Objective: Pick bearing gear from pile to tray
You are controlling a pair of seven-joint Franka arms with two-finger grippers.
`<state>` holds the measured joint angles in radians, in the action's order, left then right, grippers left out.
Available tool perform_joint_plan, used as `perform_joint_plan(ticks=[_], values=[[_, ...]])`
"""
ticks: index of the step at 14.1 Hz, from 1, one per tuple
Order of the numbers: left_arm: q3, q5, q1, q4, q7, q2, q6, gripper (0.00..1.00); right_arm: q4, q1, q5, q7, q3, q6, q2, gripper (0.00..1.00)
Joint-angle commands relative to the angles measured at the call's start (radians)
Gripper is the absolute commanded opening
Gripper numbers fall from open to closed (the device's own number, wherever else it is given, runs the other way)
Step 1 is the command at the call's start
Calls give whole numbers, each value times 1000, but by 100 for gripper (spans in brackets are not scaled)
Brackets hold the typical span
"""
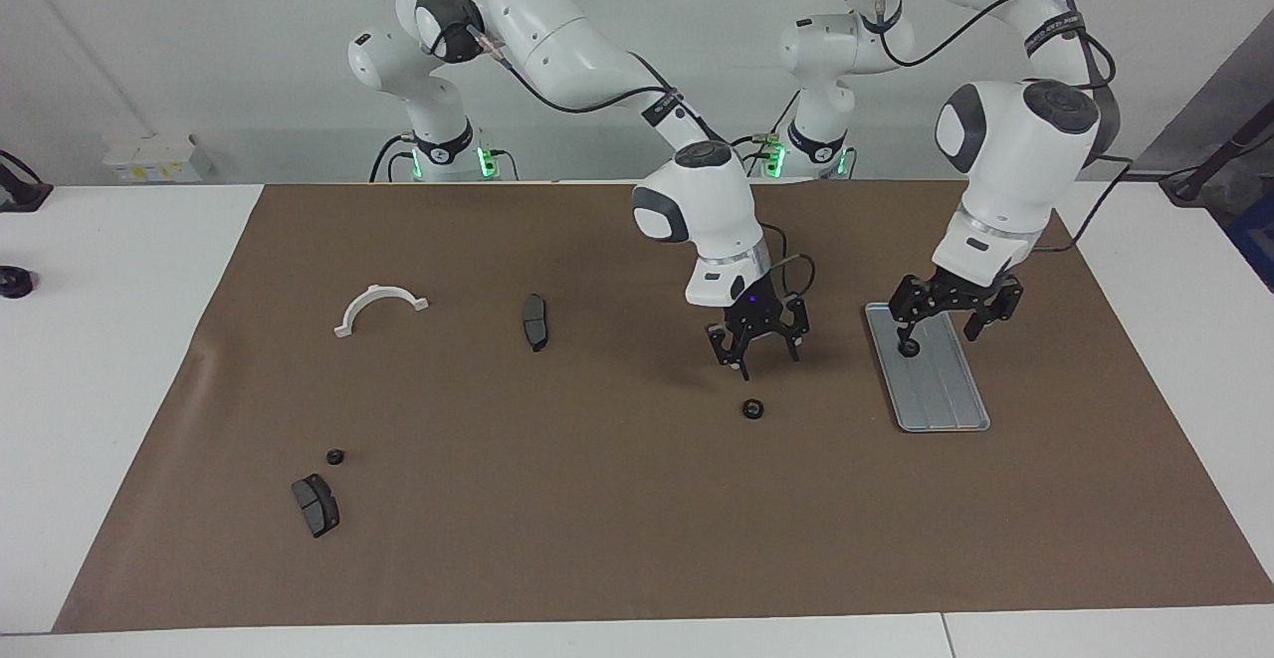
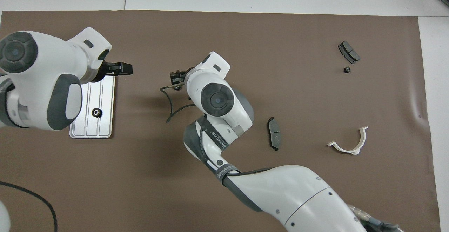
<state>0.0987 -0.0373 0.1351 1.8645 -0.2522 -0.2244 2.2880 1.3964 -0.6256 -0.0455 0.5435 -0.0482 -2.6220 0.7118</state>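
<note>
The silver tray [image 1: 944, 391] [image 2: 106, 97] lies toward the left arm's end of the mat, with one black bearing gear [image 1: 908, 348] [image 2: 96, 112] on it. My left gripper [image 1: 942, 326] [image 2: 118, 68] hangs open and empty above the mat, just past the tray's inner edge. A second gear [image 1: 753, 408] sits on the brown mat near the middle, and my right gripper [image 1: 761, 351] [image 2: 175, 78] hovers open just above it, apart from it. A third gear [image 1: 335, 457] [image 2: 347, 70] rests toward the right arm's end.
Two dark brake pads [image 1: 316, 505] [image 1: 535, 322] [image 2: 348, 52] [image 2: 274, 138] and a white half-ring bracket [image 1: 379, 306] [image 2: 349, 142] lie scattered on the mat. A loose cable [image 2: 170, 105] loops off the right wrist.
</note>
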Motion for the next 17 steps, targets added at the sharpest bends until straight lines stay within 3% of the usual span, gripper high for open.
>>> perform_joint_plan(ticks=[1, 4, 10, 11, 13, 14, 15, 17], values=[[-19, -135, 107, -62, -241, -102, 31, 100, 4, 140, -2, -124, 24, 120, -34, 81], [-22, -202, 181, -64, -410, -180, 97, 100, 7, 286, 7, -255, 25, 307, -55, 80], [-24, -217, 247, -61, -552, -231, 143, 100, 18, 570, -10, -459, 19, 413, -61, 77], [-24, -222, 245, -56, -577, -233, 155, 95, 23, 610, -16, -489, 21, 427, -63, 75], [-24, -224, 245, -44, -590, -233, 166, 69, 58, 673, -20, -525, 21, 428, -80, 73], [-24, -224, 244, -42, -590, -233, 169, 63, 71, 688, -20, -527, 21, 427, -83, 69], [-24, -224, 242, -42, -588, -234, 185, 63, 85, 692, -17, -525, 22, 430, -89, 63], [-24, -225, 241, -41, -588, -236, 197, 63, 108, 692, -5, -517, 22, 428, -98, 62]])
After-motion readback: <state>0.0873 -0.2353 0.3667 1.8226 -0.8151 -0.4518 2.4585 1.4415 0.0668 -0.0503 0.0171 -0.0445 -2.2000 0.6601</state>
